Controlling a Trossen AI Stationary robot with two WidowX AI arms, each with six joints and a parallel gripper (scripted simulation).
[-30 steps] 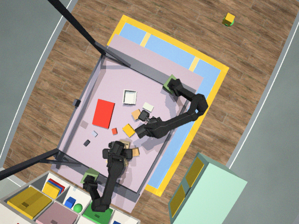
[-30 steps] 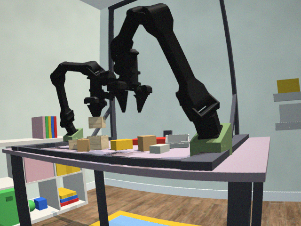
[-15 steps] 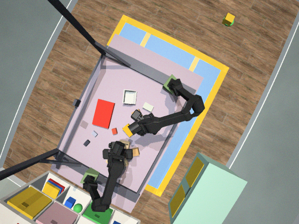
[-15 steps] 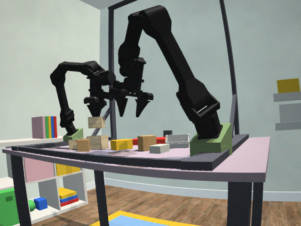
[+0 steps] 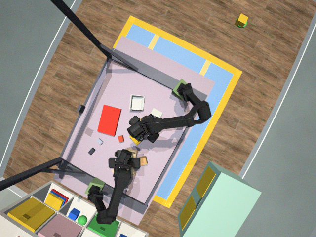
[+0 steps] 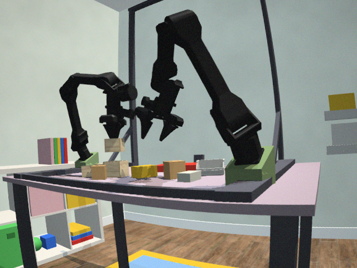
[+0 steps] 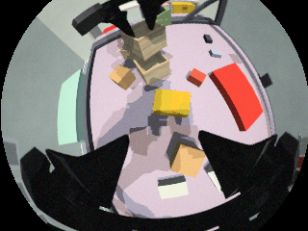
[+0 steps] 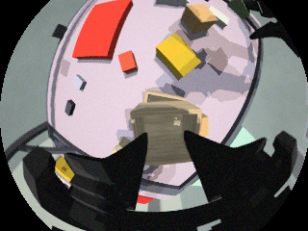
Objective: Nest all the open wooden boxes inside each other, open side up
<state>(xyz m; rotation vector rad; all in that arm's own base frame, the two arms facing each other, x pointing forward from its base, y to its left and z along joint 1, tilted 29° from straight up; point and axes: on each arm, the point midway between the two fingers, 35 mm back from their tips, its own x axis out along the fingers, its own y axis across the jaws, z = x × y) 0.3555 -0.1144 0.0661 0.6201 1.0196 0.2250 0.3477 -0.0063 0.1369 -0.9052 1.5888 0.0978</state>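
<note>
Wooden box (image 6: 112, 144) (image 7: 148, 44) (image 8: 161, 149) hangs gripped in my right gripper (image 5: 124, 162) (image 6: 114, 137) (image 7: 142, 34) (image 8: 166, 135), above a larger open box (image 5: 133, 152) (image 6: 115, 168) (image 7: 153, 70) (image 8: 156, 95). My left gripper (image 5: 144, 128) (image 6: 152, 139) (image 7: 164, 137) is spread wide.

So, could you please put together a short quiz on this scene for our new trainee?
1. Multiple choice: where is the wooden box held by the right end effector?
A) Flat on the table
B) In the air above the table
C) Inside the white tray

2. True or false: the left end effector is closed on the yellow block.

3. Fill in the blank: the open side of the white tray faces ____.

Key: 1. B; 2. False; 3. up
</note>
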